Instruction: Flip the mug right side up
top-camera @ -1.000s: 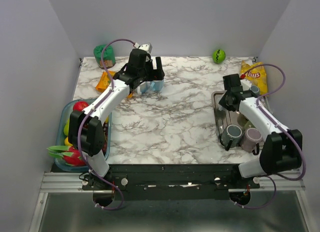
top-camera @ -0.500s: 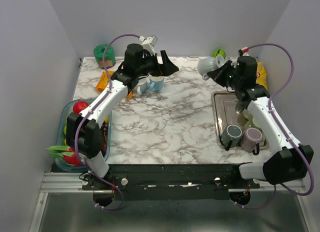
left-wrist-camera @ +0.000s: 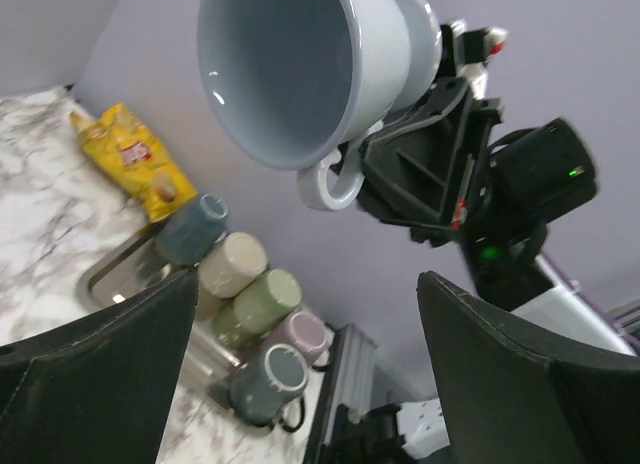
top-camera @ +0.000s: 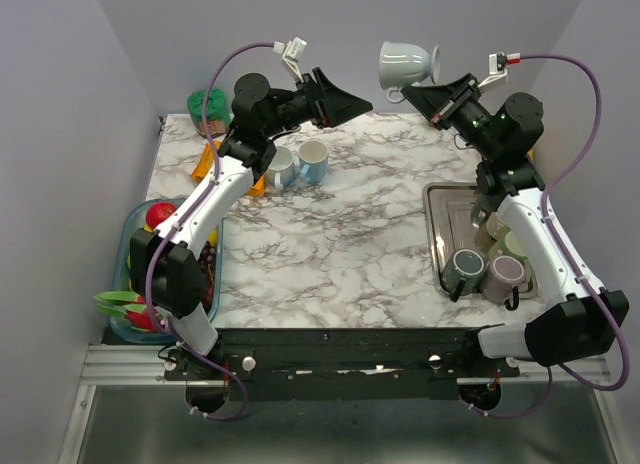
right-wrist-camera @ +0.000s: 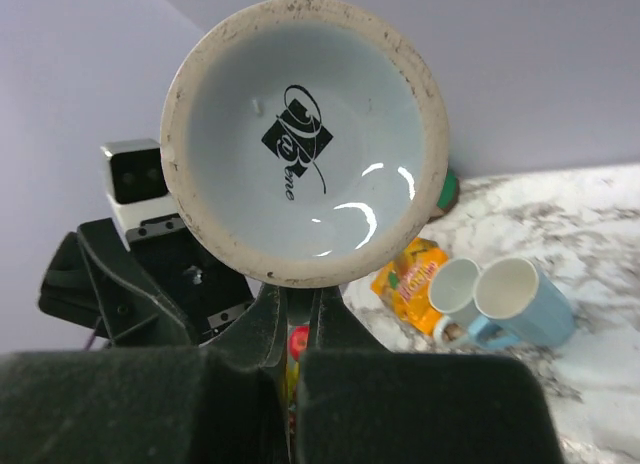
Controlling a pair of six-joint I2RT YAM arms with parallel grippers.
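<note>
Mug [top-camera: 405, 62]: high in the air over the far side of the table, tipped sideways, mouth toward the left arm, handle hanging down
Right gripper [top-camera: 433, 86]: clamped on the mug's handle, leaving mouth and foot free
Left gripper [top-camera: 345, 97]: fingers apart, nothing between them, raised and facing the mug's mouth, likely to take it over
Progress: about halfway, neither upside down nor upright
Tray [top-camera: 437, 219]: holds other cups, well below
Risk: the thin hold on the handle could slip

Both arms are lifted high, their grippers pointing at each other. The left gripper [top-camera: 343, 97] gapes wide; opposite it, the right gripper [top-camera: 431, 92] is clamped tight on the handle of the mug [top-camera: 404, 62].
</note>
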